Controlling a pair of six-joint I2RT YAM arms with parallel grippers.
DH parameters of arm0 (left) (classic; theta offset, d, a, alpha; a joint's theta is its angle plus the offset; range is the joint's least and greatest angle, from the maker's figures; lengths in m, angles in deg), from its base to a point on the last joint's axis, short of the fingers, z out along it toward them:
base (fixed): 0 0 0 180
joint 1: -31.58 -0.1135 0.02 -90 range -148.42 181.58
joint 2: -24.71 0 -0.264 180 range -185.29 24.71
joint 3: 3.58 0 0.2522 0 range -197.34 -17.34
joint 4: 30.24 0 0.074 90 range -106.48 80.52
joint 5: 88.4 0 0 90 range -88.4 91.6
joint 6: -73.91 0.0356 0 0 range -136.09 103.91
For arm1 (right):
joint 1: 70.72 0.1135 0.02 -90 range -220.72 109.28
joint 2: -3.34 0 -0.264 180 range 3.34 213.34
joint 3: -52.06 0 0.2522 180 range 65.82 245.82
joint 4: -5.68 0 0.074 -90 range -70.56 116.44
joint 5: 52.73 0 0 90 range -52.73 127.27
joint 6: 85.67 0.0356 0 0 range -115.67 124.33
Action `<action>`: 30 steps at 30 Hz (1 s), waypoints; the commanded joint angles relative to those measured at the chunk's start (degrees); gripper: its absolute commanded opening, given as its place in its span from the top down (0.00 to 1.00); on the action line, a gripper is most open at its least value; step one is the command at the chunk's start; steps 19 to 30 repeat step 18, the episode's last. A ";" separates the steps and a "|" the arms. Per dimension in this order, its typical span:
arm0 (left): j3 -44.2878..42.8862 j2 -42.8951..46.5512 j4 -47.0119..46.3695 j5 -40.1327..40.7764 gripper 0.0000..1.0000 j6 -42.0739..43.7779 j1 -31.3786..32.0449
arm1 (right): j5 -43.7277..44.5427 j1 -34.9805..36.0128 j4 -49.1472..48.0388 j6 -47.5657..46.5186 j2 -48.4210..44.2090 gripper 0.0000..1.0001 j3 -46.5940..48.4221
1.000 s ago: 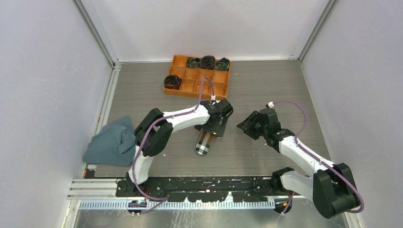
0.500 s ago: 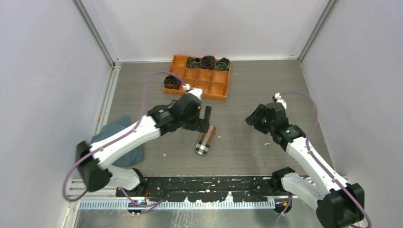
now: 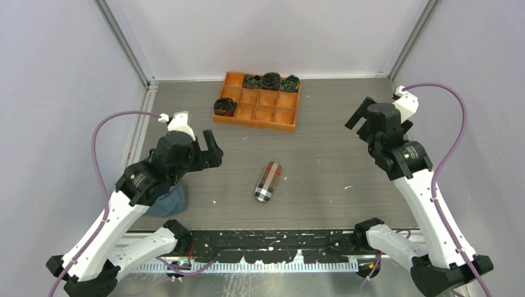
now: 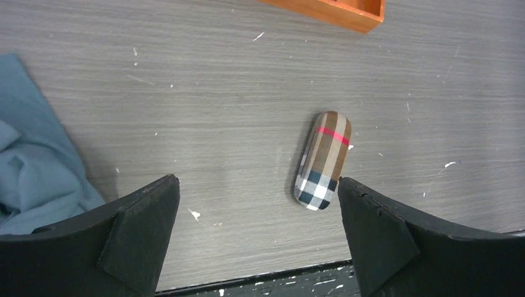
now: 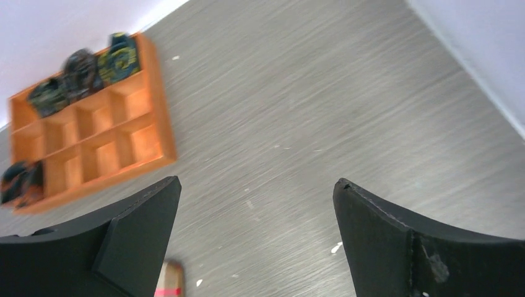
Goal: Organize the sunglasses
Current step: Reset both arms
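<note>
Plaid case (image 3: 268, 182): shut, flat on table (image 3: 334, 154), mid-field. Left fingers (image 4: 142, 235): spread wide, empty. Right fingers (image 5: 130, 241): spread wide, empty. Blue cloth (image 3: 168, 202): left side, beneath left arm.

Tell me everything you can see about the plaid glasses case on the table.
The plaid case is a rounded oblong, tan with black and white checks at one end and a thin red stripe near the other. It looks fabric-covered and shut. It lies flat on the grey table, its red-striped end pointing toward the orange tray. Nothing but the table touches it.
</note>
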 commanded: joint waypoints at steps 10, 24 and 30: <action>6.08 2.53 1.90 3.74 0.00 -3.23 -0.18 | 8.00 -0.32 4.46 2.51 0.90 0.00 -2.11; 6.70 4.15 0.18 5.04 0.00 -2.23 -0.18 | 8.16 -0.35 -2.41 1.21 -7.05 0.00 -6.35; 6.70 4.15 0.18 5.04 0.00 -2.23 -0.18 | 8.16 -0.35 -2.41 1.21 -7.05 0.00 -6.35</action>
